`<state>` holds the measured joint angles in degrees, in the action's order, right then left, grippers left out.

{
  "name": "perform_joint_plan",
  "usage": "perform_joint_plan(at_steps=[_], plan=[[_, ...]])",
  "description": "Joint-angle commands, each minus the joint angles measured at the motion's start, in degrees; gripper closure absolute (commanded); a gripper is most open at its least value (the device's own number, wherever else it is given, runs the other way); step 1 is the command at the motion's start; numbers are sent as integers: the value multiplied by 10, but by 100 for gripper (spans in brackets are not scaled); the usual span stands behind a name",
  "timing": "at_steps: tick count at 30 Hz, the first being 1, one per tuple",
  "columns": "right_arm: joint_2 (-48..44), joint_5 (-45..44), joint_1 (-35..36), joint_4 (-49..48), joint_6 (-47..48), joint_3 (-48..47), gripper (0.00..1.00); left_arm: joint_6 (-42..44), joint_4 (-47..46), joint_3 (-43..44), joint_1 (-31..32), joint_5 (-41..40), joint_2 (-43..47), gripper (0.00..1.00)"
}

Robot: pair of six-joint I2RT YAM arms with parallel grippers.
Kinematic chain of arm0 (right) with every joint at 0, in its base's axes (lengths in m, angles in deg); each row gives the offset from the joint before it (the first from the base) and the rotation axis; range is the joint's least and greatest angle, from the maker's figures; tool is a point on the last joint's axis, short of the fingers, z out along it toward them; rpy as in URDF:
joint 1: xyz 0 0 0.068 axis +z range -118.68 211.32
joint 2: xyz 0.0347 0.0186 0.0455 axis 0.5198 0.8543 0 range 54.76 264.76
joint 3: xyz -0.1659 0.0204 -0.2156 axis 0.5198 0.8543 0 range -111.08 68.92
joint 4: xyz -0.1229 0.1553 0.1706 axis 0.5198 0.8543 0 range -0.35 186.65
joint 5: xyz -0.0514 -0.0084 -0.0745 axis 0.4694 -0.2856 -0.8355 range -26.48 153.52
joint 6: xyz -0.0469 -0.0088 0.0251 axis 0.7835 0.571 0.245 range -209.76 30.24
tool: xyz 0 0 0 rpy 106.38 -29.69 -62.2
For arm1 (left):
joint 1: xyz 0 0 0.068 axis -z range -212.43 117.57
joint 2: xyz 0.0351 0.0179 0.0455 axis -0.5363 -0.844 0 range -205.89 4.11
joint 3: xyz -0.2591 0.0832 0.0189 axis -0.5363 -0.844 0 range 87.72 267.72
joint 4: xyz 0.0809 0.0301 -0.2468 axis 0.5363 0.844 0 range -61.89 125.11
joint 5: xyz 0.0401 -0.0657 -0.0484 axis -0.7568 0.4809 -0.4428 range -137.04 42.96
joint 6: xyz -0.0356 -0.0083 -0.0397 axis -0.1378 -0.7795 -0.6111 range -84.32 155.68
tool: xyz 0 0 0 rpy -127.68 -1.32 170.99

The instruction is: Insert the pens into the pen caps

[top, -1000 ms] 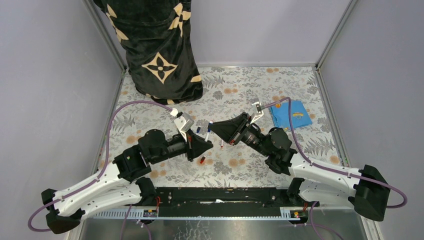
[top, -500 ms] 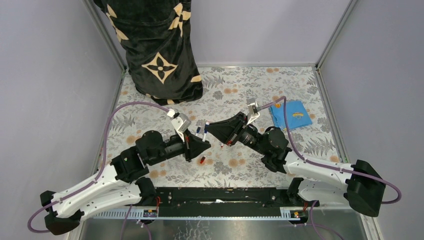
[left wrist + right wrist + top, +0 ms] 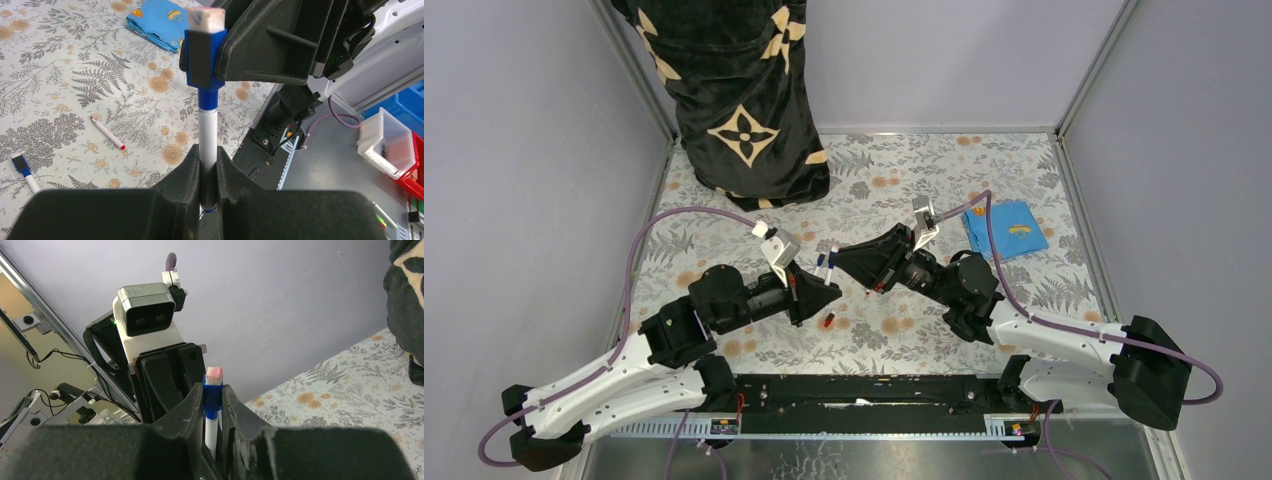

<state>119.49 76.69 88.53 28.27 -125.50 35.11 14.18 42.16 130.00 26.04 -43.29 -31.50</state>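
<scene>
My left gripper [image 3: 208,156] is shut on the white barrel of a pen [image 3: 208,131]. The pen's front end sits in a blue pen cap [image 3: 202,60] with a pinkish felt end. My right gripper [image 3: 213,396] is shut on that blue cap [image 3: 212,399], with the white barrel [image 3: 211,436] below it. In the top view both grippers, left [image 3: 830,290] and right [image 3: 840,259], meet tip to tip above the table's middle. A red-tipped pen [image 3: 107,134] and a blue-capped pen [image 3: 24,171] lie on the table. A red cap [image 3: 829,321] lies near the left gripper.
A folded blue cloth [image 3: 1006,228] lies at the right. A dark patterned garment [image 3: 739,95] hangs at the back left corner. Grey walls enclose the floral table [image 3: 894,180] on three sides. The arms' black rail [image 3: 864,392] runs along the near edge.
Both grippers have drifted a little to the left, staying tip to tip with the pen and cap between them.
</scene>
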Motion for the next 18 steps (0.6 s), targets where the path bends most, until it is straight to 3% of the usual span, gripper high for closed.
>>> perform_joint_plan(at_steps=[1,18], plan=[[-6,62,8,33,16,-11,78,0,-62,8,-2,-33,6,100],[-36,37,8,23,5,11,64,1,-47,7,-2,-35,10,100]])
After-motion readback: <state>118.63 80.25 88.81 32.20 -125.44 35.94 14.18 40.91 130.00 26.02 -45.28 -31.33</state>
